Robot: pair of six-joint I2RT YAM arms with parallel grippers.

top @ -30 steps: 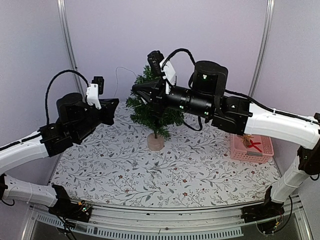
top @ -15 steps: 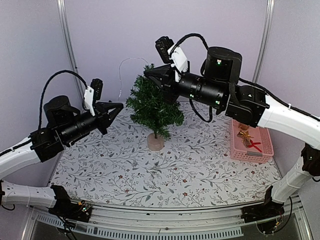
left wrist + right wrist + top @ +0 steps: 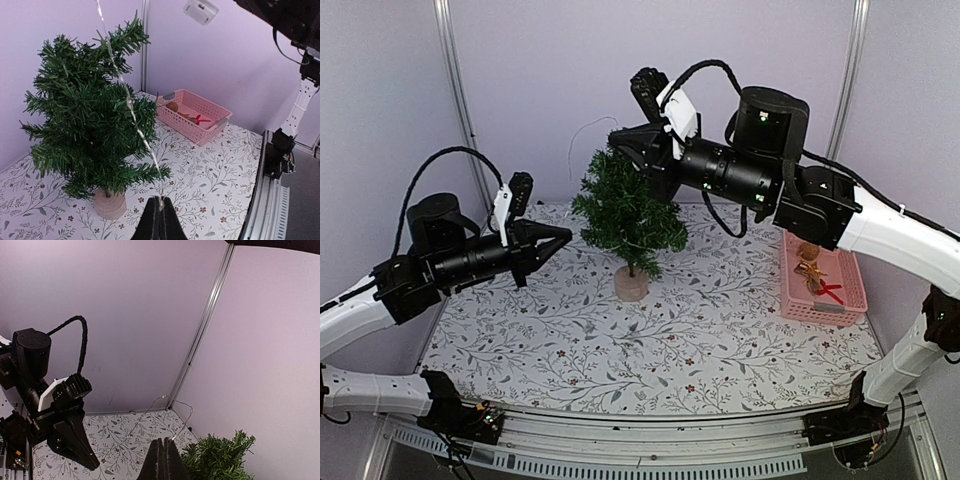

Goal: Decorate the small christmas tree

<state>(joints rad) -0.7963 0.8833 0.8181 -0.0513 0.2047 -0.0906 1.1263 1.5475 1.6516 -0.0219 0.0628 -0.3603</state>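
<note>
- Dark-green and bushy, the small christmas tree (image 3: 628,210) stands upright on its round pale-wood base, on the flower-patterned desk (image 3: 620,350).
- The left arm comes in low from the tree's left with its forearm close to level. The left hand (image 3: 565,238) points at the lower branches, near them but apart.
- That hand's fingers are pressed together on a thin silvery wire (image 3: 131,107). In the left wrist view the strand climbs from the tips, crosses the front of the tree and leaves the frame above it.
- The right arm reaches over from the tree's right, held high. The right hand (image 3: 620,143) hangs just beside the treetop.
- This hand is closed tight as well, pinching the wire. In the right wrist view the strand leaves the tips and loops off toward the wall corner behind the tree.
- From the top camera the wire is only a faint arc rising at the tree's upper left.
- The tree itself has full needles, branches spread in rough tiers, and a thin trunk dropping into the wooden disc.
- A pink basket (image 3: 823,290) sits on the desk well apart to the tree's right, with a few small trinkets inside, one of them red.
</note>
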